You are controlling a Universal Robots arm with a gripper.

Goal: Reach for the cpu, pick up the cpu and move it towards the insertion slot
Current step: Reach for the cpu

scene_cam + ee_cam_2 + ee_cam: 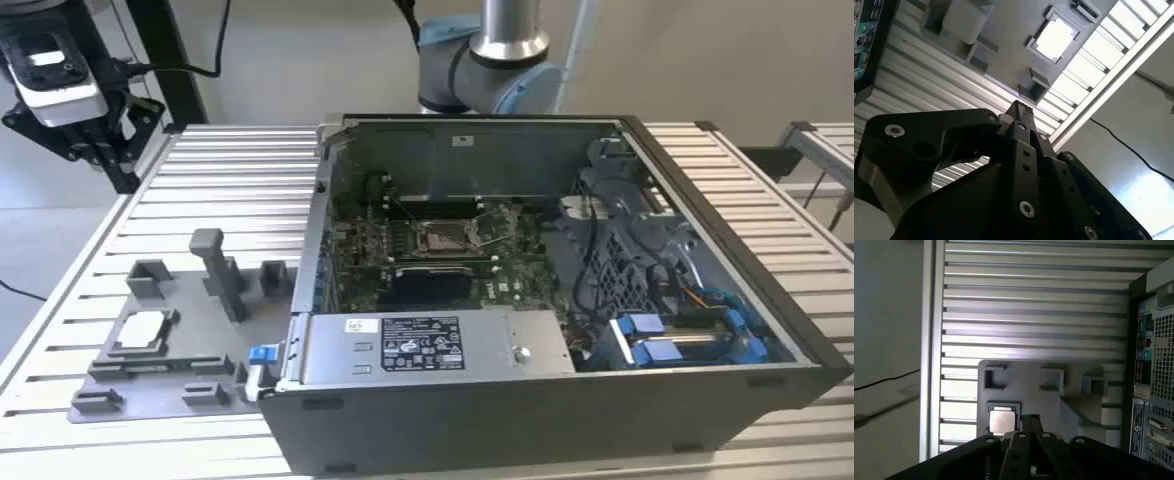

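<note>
cpu [1002, 420] | lies in grey tray [1029, 375] recess (silvery top up) | hand [1030, 419] closed, empty, apart from cpu | case label [420, 345] unreadable

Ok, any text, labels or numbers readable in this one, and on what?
Black label on the power supply: print too small to read.
White sticker beside it: too small to read.
Stickers on the case's rear panel: blurred, unreadable.
cpu: no print visible.
</note>
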